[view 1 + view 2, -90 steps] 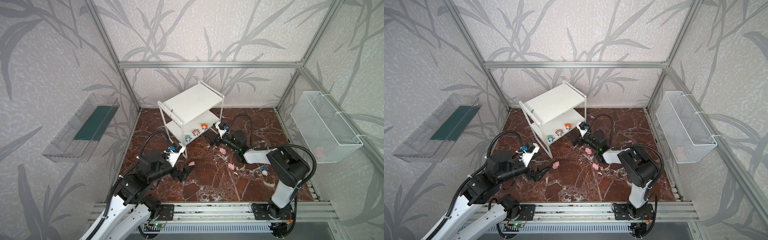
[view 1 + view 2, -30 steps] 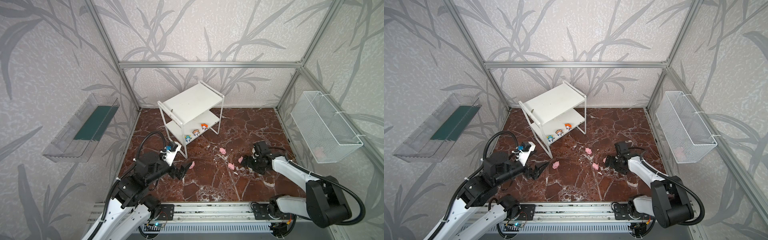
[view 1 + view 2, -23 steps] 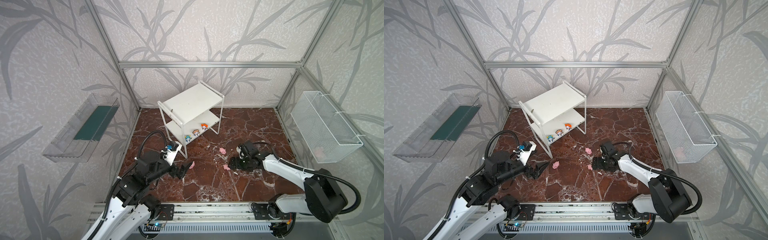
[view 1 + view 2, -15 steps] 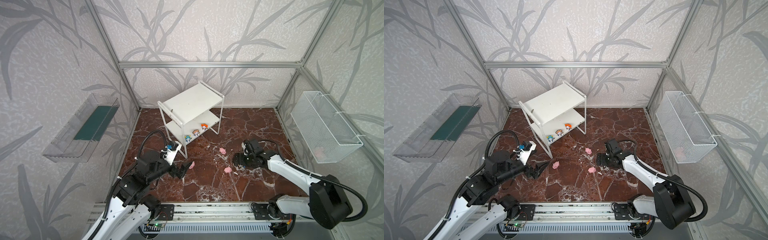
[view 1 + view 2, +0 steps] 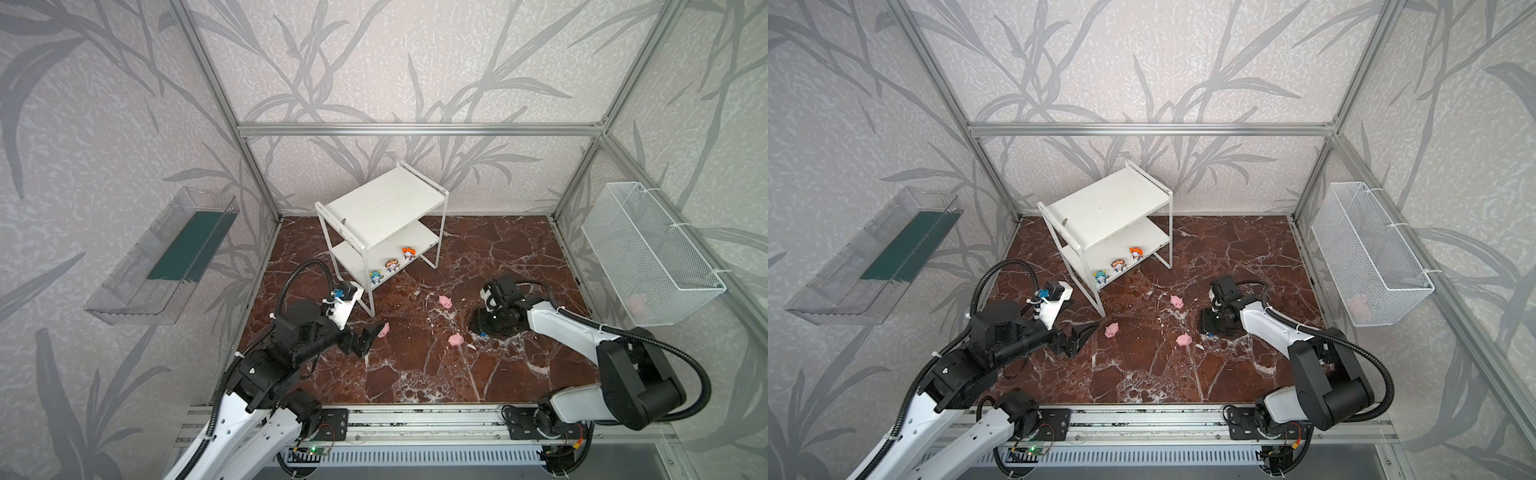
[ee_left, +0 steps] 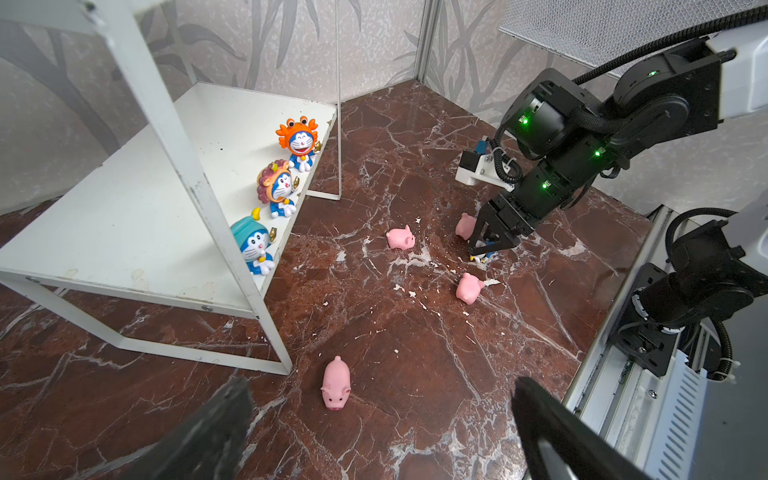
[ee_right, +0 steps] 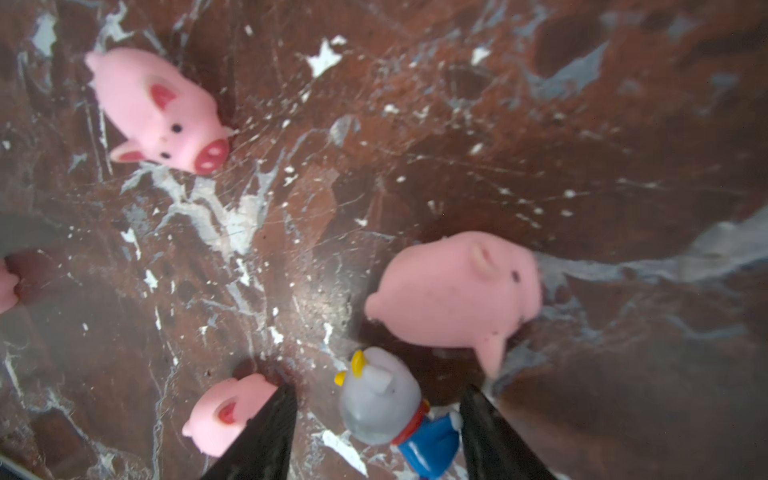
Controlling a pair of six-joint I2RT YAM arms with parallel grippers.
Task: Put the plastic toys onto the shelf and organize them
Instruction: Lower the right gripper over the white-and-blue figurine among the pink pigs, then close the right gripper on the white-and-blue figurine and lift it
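Figurine (image 7: 382, 399) on floor, between right gripper (image 6: 484, 249) jaws: half-spread, gaps both sides, no grip yet. Narrow stance likely to clear pig (image 7: 453, 291) just beside. Three figurines (image 6: 282, 187) lined on shelf (image 5: 386, 199) lower tier, front edge, so probably row's next slot. Left gripper (image 6: 374, 415) wide open, empty, by lone pig (image 6: 336, 384), likely staged.

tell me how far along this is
Done: three figurines stand on the shelf, lower board. In hand: the right gripper has its fingers either side of the fourth figurine on the floor, not lifted. Left: that one and four pigs down there; the left gripper is open by one.
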